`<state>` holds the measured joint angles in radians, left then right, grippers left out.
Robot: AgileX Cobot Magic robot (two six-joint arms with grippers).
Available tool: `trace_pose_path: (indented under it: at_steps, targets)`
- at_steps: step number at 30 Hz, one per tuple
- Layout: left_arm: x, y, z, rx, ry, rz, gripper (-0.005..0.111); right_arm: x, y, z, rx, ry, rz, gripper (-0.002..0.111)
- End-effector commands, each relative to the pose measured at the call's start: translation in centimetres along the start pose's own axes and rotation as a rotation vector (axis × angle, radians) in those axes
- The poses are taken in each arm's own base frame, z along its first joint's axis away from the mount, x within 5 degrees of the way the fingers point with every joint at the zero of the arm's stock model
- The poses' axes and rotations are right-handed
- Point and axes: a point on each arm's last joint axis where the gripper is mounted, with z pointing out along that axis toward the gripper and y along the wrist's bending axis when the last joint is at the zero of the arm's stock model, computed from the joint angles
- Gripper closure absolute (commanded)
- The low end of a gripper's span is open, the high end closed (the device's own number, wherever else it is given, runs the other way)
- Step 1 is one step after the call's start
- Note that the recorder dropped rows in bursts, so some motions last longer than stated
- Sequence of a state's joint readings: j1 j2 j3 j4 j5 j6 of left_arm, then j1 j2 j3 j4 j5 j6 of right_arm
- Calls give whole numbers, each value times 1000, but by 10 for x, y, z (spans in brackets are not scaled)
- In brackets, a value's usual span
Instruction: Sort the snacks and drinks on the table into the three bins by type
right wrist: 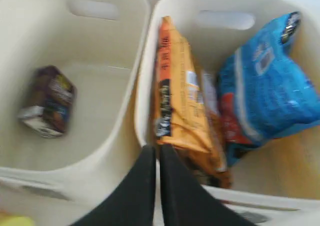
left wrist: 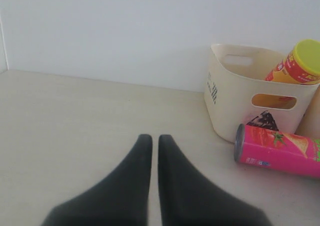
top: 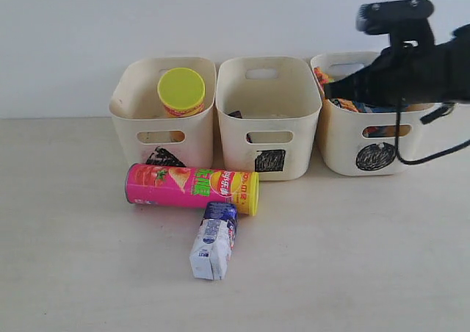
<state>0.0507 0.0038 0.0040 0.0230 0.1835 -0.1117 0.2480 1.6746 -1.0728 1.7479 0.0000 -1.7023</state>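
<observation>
The pink-green chip can (top: 191,188) lies on its side on the table (top: 367,266) before the triangle bin (top: 132,106). The yellow-red can (top: 181,92) stands inside that bin. Just in front of the lying can is the white and blue carton (top: 214,242). In the square bin (right wrist: 100,41) lies the dark purple carton (right wrist: 49,101). The circle bin (right wrist: 175,6) holds the orange-brown bag (right wrist: 180,101) and the blue bag (right wrist: 265,96). My right gripper (right wrist: 157,148) hangs shut and empty over the rims between these two bins. My left gripper (left wrist: 155,138) is shut and empty over bare table, left of the pink-green can (left wrist: 280,150).
The three bins stand side by side against a white wall. A black cable (top: 429,156) droops from the right arm across the circle bin's front. In the left wrist view the triangle bin (left wrist: 225,101) stands to the right of open tabletop.
</observation>
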Motion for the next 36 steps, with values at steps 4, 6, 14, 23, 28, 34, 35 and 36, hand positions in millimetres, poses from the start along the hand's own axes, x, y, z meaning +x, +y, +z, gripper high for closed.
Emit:
trace_pose_path:
  at_steps: [4,6,14,23,28,34,35,36]
  targets:
    - [-2,0,-1,3,-14,-10,103,12,-40,-31,-381,215,354,108]
    - [-2,0,-1,3,-14,-10,103,24,-57,-36,-262,404,317,108]
    - [-2,0,-1,3,-14,-10,103,26,-84,-86,174,312,242,108]
    - [-2,0,-1,3,-14,-10,103,37,-72,-169,297,-358,230,108]
    - [-2,0,-1,3,-14,-10,103,62,-60,-196,295,-515,211,108]
    - [-2,0,-1,3,-14,-10,103,91,-26,-219,103,-732,81,108]
    - [-2,0,-1,3,-14,-10,103,95,-23,-220,82,-736,87,108]
    - [-2,0,-1,3,-14,-10,103,101,-21,-222,64,-735,90,108]
